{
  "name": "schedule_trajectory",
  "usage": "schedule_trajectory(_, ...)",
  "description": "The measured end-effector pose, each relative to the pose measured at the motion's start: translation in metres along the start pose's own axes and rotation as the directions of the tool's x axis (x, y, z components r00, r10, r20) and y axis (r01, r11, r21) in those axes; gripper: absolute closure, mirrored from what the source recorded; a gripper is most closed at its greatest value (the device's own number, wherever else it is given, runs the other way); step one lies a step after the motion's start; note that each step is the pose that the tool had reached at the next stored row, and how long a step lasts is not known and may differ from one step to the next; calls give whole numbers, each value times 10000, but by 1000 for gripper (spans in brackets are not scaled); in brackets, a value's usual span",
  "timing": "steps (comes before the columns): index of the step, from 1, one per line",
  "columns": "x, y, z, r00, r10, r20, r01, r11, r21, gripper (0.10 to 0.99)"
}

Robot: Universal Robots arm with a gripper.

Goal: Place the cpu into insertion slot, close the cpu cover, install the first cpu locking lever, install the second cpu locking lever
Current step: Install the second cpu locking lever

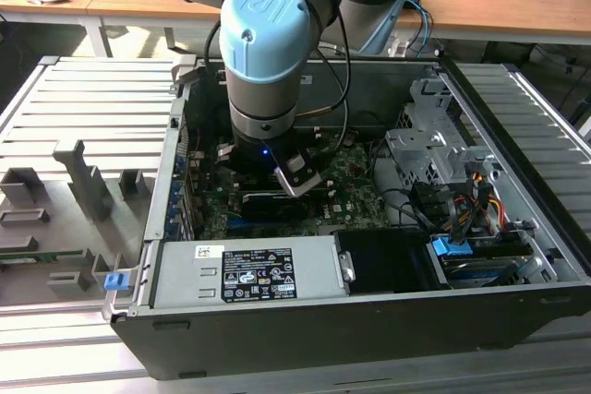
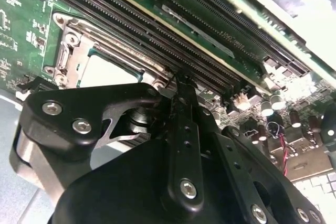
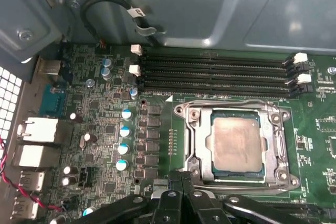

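Reaching down into the open computer case, the arm hangs over the green motherboard in the exterior view, with its wrist low among the boards. The grey power supply box lies at the case's near wall, nearer the camera than the wrist, and the drive cage with its coloured wires stands toward the exterior view's right. The case rests on a ribbed grey worktop.

In the second wrist view the tool rises black and bulky in the foreground, its slim fingers drawn together into one narrow tip with nothing pinched between them. The tip stands just beside the rim of the insertion slot, between it and the long black memory slots. A pale patch of the cpu shows just past the tool's body.

In the first wrist view the cpu lies flat in the insertion slot, its silver-grey face up. The cpu cover is down around it — a silver frame with the chip showing through its cut-out middle. The tool's fingers come up at the socket's edge, touching or nearly touching the frame's rim; which, I cannot tell. Four memory slots run beyond the socket, on the side away from the tool.
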State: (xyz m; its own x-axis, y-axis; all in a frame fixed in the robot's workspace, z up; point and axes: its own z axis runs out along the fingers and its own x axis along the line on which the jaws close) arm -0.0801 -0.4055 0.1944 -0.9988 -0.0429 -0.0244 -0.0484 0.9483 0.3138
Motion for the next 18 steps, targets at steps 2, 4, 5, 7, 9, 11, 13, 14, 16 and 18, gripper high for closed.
schedule_trajectory(2, 16, -2, 7, 10000, -5, 14, 5, 10000, -64, 980)
schedule_trajectory(4, 25, 0, 4, 10000, -8, 22, 8, 10000, -73, 980)
schedule_trajectory(5, 26, 2, -4, 10000, -9, 23, 9, 10000, -72, 980)
schedule_trajectory(7, 25, 24, -69, 10000, -9, 24, 9, 10000, -73, 980)
schedule_trajectory(9, 24, 35, -103, 10000, -8, 24, 8, 10000, -72, 980)
schedule_trajectory(11, 24, 41, -119, 10000, -8, 25, 9, 10000, -73, 980)
schedule_trajectory(13, 24, 46, -135, 10000, -8, 24, 9, 10000, -73, 980)
schedule_trajectory(14, 23, 47, -140, 10000, -8, 24, 8, 10000, -73, 980)
schedule_trajectory(16, 23, 54, -160, 10000, -8, 24, 9, 10000, -72, 980)
schedule_trajectory(18, 22, 63, -185, 10000, -8, 24, 9, 10000, -74, 980)
